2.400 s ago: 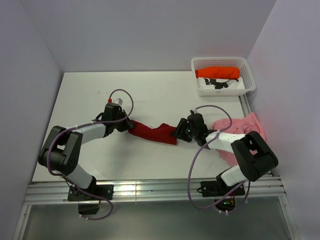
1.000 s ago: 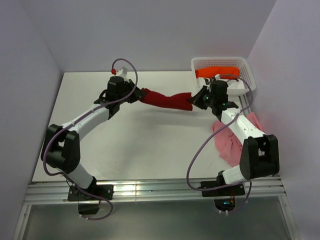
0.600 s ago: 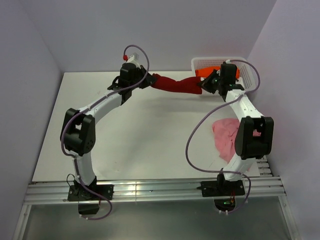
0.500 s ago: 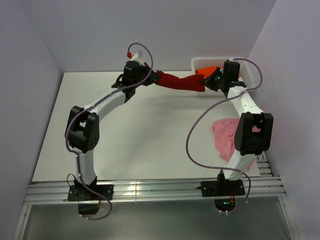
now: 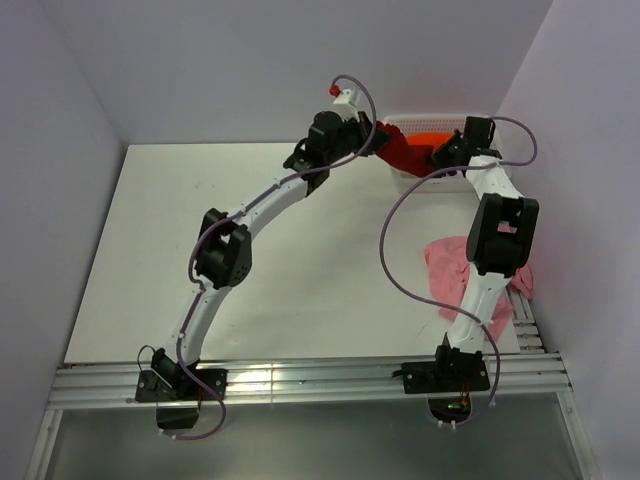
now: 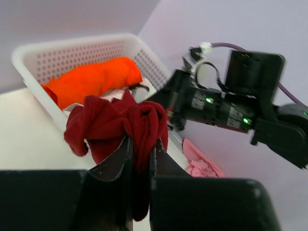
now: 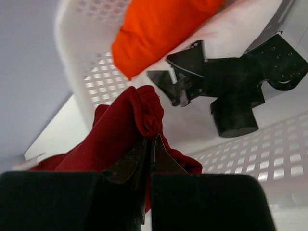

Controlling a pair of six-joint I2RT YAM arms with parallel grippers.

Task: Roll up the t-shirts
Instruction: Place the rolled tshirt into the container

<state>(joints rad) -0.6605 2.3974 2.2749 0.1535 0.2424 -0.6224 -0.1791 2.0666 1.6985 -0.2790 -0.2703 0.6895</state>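
You have both arms stretched toward the far right corner, and the dark red t-shirt hangs bunched between them at the left end of the white lattice basket. Your left gripper is nearly closed, its jaws pinching a thick wad of the red cloth. Your right gripper is clamped tight on a thin fold at the other end. From above, much of the shirt shows between the two wrists, but you cannot tell whether it hangs over the basket's rim or just outside it.

The orange t-shirt lies rolled inside the basket, its far end cut off in the right wrist view. Beside it, black angular pieces sit on something white; what they are is unclear. The pale pink t-shirt lies crumpled on the table beside the right arm, which partly hides it.
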